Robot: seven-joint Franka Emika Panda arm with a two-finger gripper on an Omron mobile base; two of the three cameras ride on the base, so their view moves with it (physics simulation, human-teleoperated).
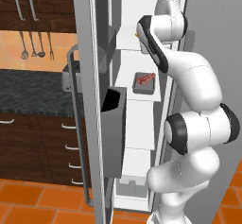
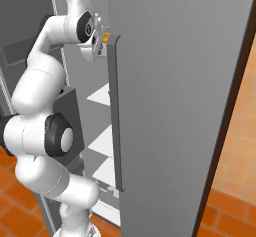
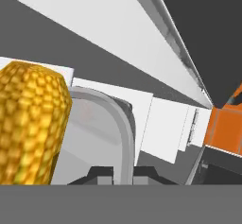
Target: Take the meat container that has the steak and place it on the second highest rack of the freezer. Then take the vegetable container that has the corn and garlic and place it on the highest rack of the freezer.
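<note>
Simulated kitchen, three views. Left base view: the freezer [image 1: 142, 100] stands open, its door [image 1: 92, 124] swung to the left with dark bins on its inner face. On a white shelf, the second highest rack [image 1: 142, 98], a grey meat container [image 1: 144, 83] sits toward the right edge, holding the steak [image 1: 145, 79], red with pale streaks. The white arm [image 1: 189, 124] rises from the lower right and reaches up into the compartment at the level of the highest rack [image 1: 127, 39]. Right base view: the gripper [image 2: 102, 38] is at the freezer's upper part, beside the grey side panel [image 2: 175, 106], with a small yellow-orange patch at its end. Hand view: the corn [image 3: 30, 124], a yellow cob, lies inside the vegetable container [image 3: 124, 138], whose curved grey rim runs between the two dark fingertips [image 3: 99, 175]. The fingers are closed on that rim. White freezer shelves [image 3: 165, 128] recede beyond the container; orange floor tiles [image 3: 227, 128] appear at the right edge. The garlic cannot be made out
</note>
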